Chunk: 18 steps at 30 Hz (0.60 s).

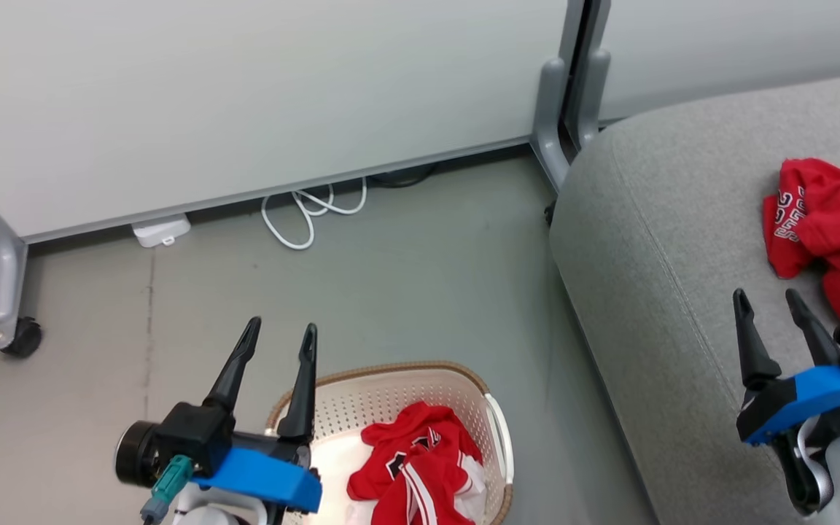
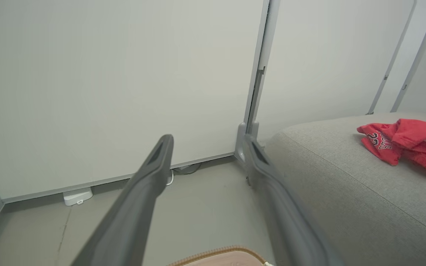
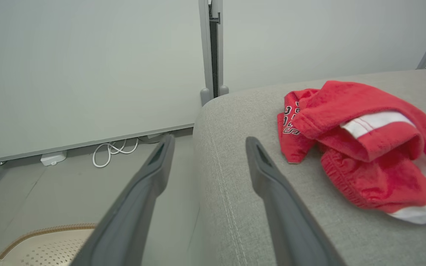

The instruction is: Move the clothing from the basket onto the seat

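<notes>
A crumpled red garment with white trim [image 1: 420, 467] lies in the cream perforated basket [image 1: 496, 426] on the floor at the bottom of the head view. A second red garment [image 1: 825, 230] [image 2: 405, 146] [image 3: 364, 159] lies bunched on the grey seat [image 1: 668, 240] [image 3: 242, 155] at the right. My left gripper [image 1: 280, 334] [image 2: 207, 142] hangs open and empty above the basket's left rim. Over the seat's front edge, just left of the red garment there, my right gripper [image 1: 766, 299] [image 3: 209, 142] is open and empty too.
A pale partition wall [image 1: 245, 95] runs along the back, with a grey post foot [image 1: 555, 117] near the seat's corner. A coiled white cable [image 1: 310, 208] and a small white box [image 1: 161, 230] lie at its base. A castor leg [image 1: 8, 306] stands at the left.
</notes>
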{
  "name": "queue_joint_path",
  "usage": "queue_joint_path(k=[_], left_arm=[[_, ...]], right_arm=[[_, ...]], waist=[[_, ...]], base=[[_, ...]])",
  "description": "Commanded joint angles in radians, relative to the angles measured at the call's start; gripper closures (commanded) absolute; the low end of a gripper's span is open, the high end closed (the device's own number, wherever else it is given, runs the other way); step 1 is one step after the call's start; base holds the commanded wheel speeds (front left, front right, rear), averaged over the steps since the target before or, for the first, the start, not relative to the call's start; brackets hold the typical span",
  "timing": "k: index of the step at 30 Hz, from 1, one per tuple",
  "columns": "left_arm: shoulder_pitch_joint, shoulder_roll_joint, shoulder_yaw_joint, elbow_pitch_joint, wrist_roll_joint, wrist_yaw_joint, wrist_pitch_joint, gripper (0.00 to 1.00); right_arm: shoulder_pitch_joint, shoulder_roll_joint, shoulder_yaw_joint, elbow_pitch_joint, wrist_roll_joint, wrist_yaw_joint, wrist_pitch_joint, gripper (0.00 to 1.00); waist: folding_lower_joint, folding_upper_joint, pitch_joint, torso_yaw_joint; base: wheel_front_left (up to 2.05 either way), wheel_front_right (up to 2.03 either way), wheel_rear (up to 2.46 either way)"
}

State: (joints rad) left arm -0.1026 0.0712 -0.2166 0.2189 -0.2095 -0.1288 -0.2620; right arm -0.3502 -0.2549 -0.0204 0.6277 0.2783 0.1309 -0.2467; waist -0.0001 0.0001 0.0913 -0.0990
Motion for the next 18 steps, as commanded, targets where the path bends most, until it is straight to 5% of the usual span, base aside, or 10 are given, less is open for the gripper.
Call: queue_joint_path(k=[1,18], left_arm=[[0.010,-0.001,0.009,0.005,0.003,-0.001,-0.005,0.00],[0.086,-0.017,0.143,0.120,0.019,-0.001,-0.004,0.00]], right_arm=[[0.026,0.000,-0.005,-0.019,-0.011,0.000,0.006,0.00],[0.300,0.140,-0.010,-0.381,-0.132,0.000,0.130,0.00]], waist=[[0.0001,-0.0001,-0.023,0.020],[0.0001,-0.0001,-0.113,0.093]], base=[[0.00,0.00,0.00],[0.00,0.00,0.00]])
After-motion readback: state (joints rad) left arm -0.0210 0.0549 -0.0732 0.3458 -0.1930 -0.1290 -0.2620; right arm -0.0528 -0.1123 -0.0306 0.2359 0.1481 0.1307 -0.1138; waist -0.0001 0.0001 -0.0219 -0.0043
